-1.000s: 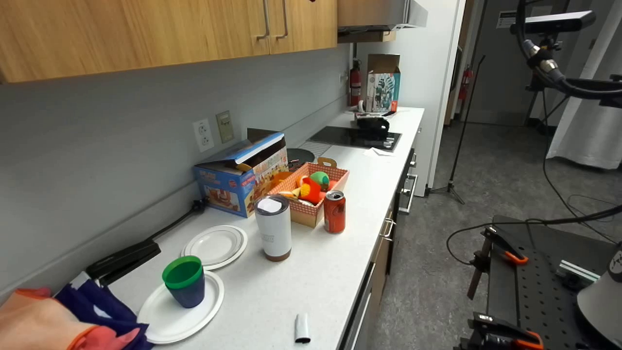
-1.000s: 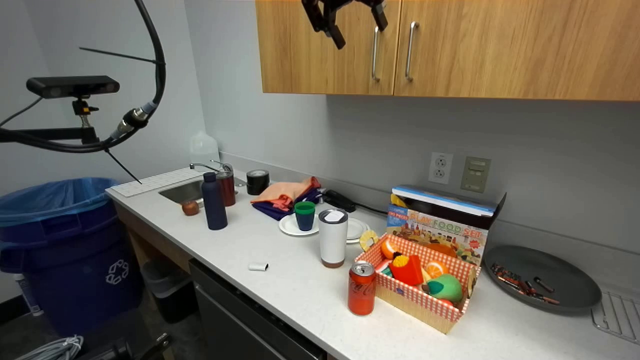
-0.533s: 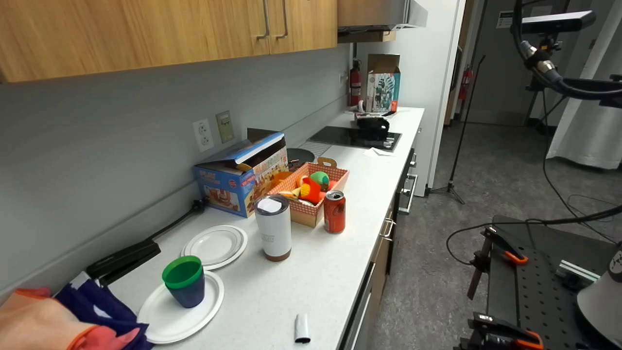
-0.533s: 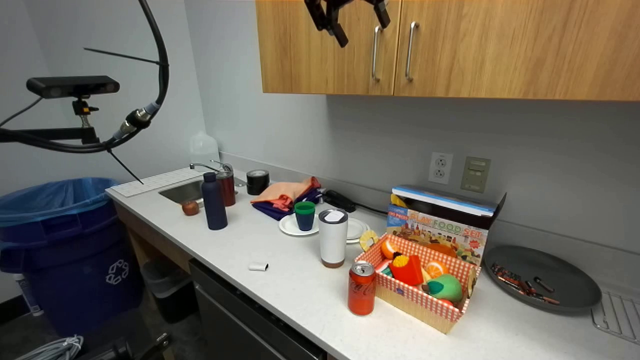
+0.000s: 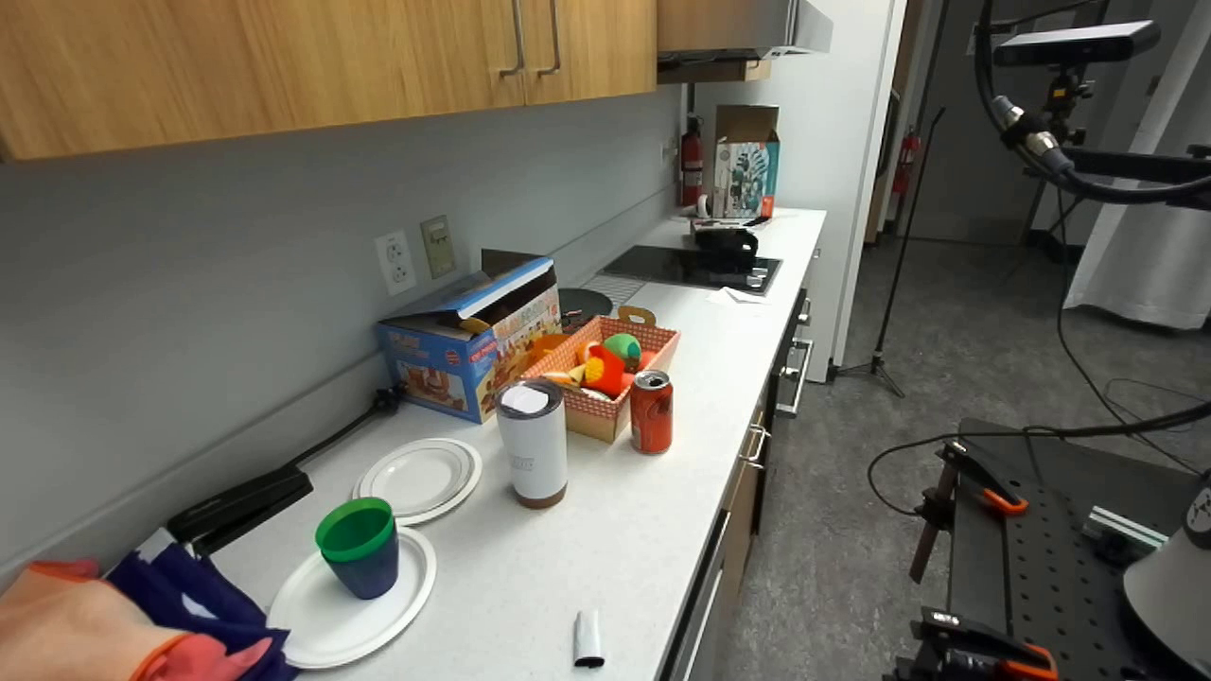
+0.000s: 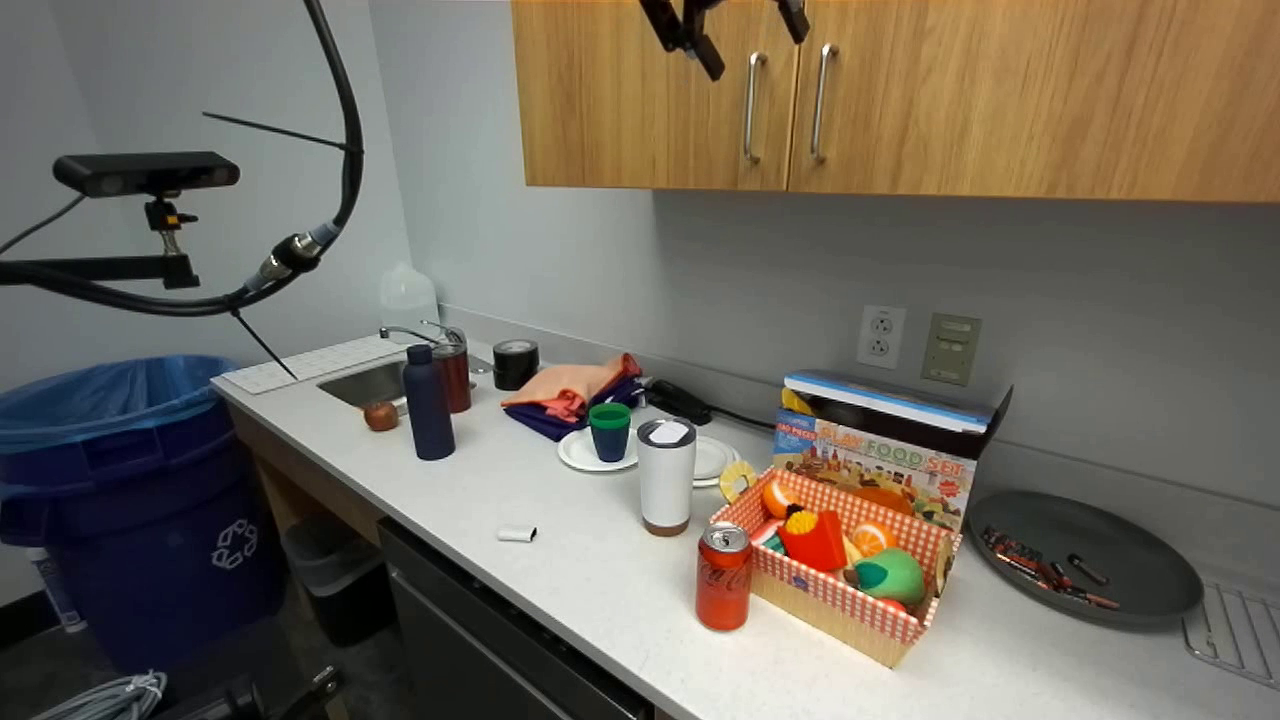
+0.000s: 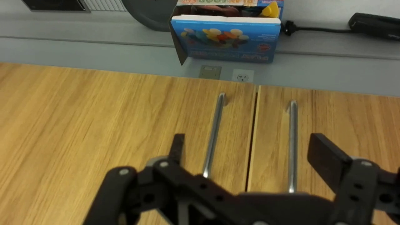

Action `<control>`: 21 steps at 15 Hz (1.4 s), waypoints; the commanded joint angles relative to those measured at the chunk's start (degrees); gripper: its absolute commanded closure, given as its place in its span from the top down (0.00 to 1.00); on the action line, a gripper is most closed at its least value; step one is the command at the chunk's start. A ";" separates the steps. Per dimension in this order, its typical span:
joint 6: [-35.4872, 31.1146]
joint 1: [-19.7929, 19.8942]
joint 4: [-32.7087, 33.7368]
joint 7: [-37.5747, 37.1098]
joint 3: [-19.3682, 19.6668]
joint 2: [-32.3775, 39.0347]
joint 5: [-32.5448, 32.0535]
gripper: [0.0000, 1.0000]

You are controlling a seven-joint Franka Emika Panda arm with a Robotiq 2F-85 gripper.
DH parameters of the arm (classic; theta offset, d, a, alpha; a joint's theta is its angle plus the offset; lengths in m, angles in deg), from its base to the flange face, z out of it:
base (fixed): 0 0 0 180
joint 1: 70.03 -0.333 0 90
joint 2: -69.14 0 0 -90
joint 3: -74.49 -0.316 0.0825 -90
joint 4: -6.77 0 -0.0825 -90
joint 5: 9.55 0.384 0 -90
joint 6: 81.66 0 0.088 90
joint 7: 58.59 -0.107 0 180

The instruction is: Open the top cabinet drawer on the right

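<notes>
The top cabinet drawer [image 6: 1040,100] is the honey-coloured right-hand wall door, shut, also in an exterior view [image 5: 605,61]. In the upside-down wrist view it is on the left [image 7: 93,125]. Its silver bar handle [image 6: 823,105] also shows in the wrist view [image 7: 215,134]. The matching neighbouring door [image 6: 620,120], with its own handle [image 7: 293,143], is shut. The shelves are hidden. My gripper [image 6: 755,52] is open and empty in front of the doors. In the wrist view [image 7: 248,139] both handles show between its fingers [image 7: 177,145], with no visible contact.
Below the doors, the white counter [image 6: 590,580] holds a play-food box [image 6: 870,450], a toy basket [image 6: 830,600], a red can [image 6: 724,590], a white tumbler [image 6: 667,480] and a dark pan [image 6: 1110,540]. A range hood [image 5: 724,28] adjoins the cabinet.
My gripper has moved right and slightly up in an exterior view, across the neighbouring door toward the right-hand one. The arm's cable has shifted with it. It stays open; the doors have not moved.
</notes>
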 commanded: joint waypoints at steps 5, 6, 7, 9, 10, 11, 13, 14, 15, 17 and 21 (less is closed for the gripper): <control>-2.72 1.46 7.24 1.91 2.36 6.88 1.55 1.00; -2.69 1.27 8.02 2.15 2.41 7.60 1.67 1.00; -2.61 1.08 8.76 2.28 2.31 8.25 1.73 1.00; -2.41 1.01 10.38 1.83 2.14 9.85 1.20 1.00; -2.22 0.99 11.00 1.61 2.14 10.51 0.96 1.00; -2.15 1.14 11.52 1.07 2.24 11.09 0.17 1.00; -1.66 1.00 12.37 0.50 2.24 11.84 -0.36 1.00; -1.67 0.96 12.83 0.62 2.32 12.35 -0.25 1.00; -1.67 0.90 13.46 0.72 2.36 12.91 0.07 0.91; -1.55 0.76 14.73 0.75 2.38 13.86 0.85 0.66; -1.45 0.70 16.09 1.13 2.50 15.00 1.43 0.34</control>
